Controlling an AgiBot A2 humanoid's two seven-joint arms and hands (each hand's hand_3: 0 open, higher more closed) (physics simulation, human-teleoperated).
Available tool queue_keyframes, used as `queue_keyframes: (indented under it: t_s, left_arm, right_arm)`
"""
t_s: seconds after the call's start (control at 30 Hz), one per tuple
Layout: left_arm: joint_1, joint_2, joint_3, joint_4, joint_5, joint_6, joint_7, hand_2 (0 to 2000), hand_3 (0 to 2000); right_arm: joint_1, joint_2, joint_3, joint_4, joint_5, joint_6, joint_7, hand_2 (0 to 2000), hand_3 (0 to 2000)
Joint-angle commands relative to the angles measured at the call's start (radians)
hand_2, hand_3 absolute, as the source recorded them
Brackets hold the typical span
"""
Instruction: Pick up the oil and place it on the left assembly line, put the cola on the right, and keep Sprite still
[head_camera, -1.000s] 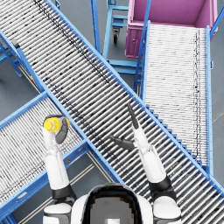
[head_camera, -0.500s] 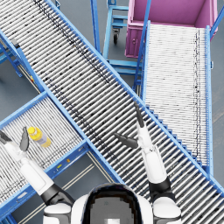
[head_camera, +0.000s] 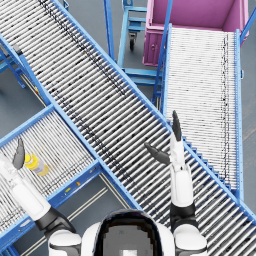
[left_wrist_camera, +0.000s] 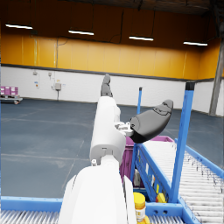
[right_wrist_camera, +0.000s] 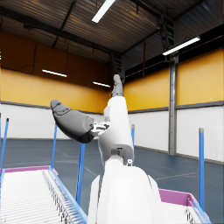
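Oil bottle (head_camera: 36, 165), yellow with a yellow cap, sits on the rollers of the left roller line (head_camera: 60, 135), near that line's outer left part. Upright or lying, cannot tell from the steep head view. In the left wrist view the bottle shows low down beside the white forearm, with a blue frame rail behind it

Left hand (head_camera: 17, 156) is raised just beside the bottle, one dark finger pointing up. Touching or a small gap, cannot tell. The left wrist view shows the fingers (left_wrist_camera: 151, 122) spread wide, thumb out to the side and another finger straight ahead, nothing between them

Right hand (head_camera: 170, 145) hangs over the long diagonal conveyor (head_camera: 100, 95), close to its right-hand blue rail. Its fingers (right_wrist_camera: 72, 121) are apart too, thumb splayed sideways and one finger straight, palm holding nothing. This hand is well apart from the bottle

Right roller line (head_camera: 200, 90) runs up the picture beside the diagonal conveyor, blue rails on both sides. A pink bin (head_camera: 200, 15) stands at its far end. Both wrist views look out into a warehouse hall with yellow upper walls and ceiling strip lights
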Motion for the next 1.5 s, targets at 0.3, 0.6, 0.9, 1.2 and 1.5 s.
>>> queue_keyframes:
  t_s: [0.3,0.6,0.9,1.2,1.5]
  left_arm:
    - [0.054,-0.026,0.476,-0.138,0.001,0.000,0.000,0,0]
    - [0.065,-0.009,0.528,-0.132,-0.004,0.001,0.001,0,0]
    - [0.020,-0.026,0.612,-0.120,-0.146,0.032,0.032,0,0]
    - [-0.023,-0.050,0.722,-0.109,-0.320,0.069,0.069,0,0]
    - [-0.056,-0.069,0.809,-0.099,-0.459,0.099,0.099,0,0]
  right_arm:
    - [0.025,0.003,-0.238,-0.045,0.000,0.000,0.000,0,0]
    - [0.004,0.006,-0.262,-0.042,-0.006,0.001,-0.001,0,0]
    - [-0.074,0.087,-0.145,-0.054,-0.148,0.031,-0.032,0,0]
    - [-0.159,0.188,-0.005,-0.067,-0.322,0.068,-0.069,0,0]
    - [-0.226,0.269,0.107,-0.078,-0.460,0.098,-0.099,0,0]
